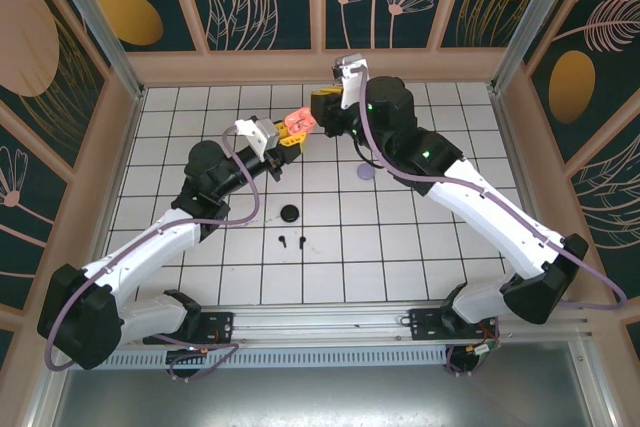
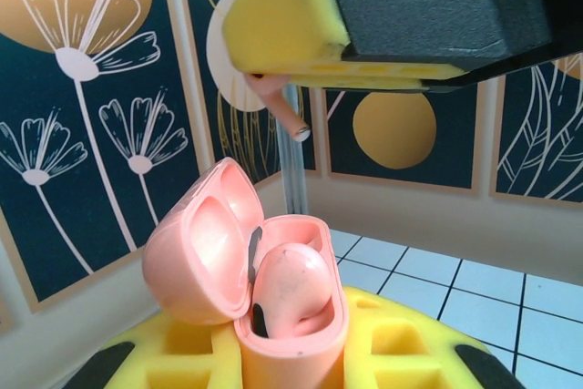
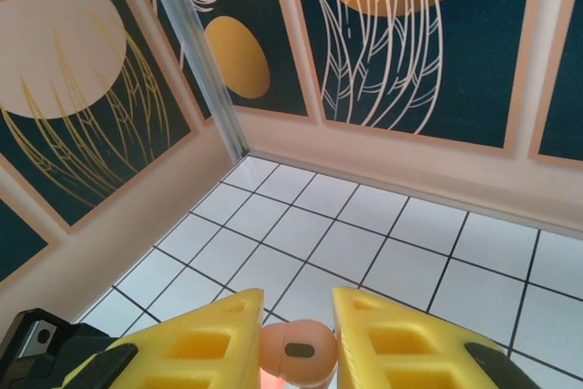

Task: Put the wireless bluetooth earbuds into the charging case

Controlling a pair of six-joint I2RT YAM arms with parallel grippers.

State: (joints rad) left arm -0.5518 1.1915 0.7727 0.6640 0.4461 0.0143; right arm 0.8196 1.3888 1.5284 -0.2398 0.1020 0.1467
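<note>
Coral-pink charging case [image 2: 293, 321], lid open and one earbud [image 2: 293, 281] seated inside, is clamped in the left tool [image 1: 287, 143]. Just above and right of the case, the right tool [image 3: 297, 316] pinches a second pink earbud [image 3: 297, 350], its stem hanging clear of the case.

White-and-black arms [image 1: 150, 244], purple cables [image 1: 243, 179], yellow foam-fingered hands [image 1: 292, 137]
</note>
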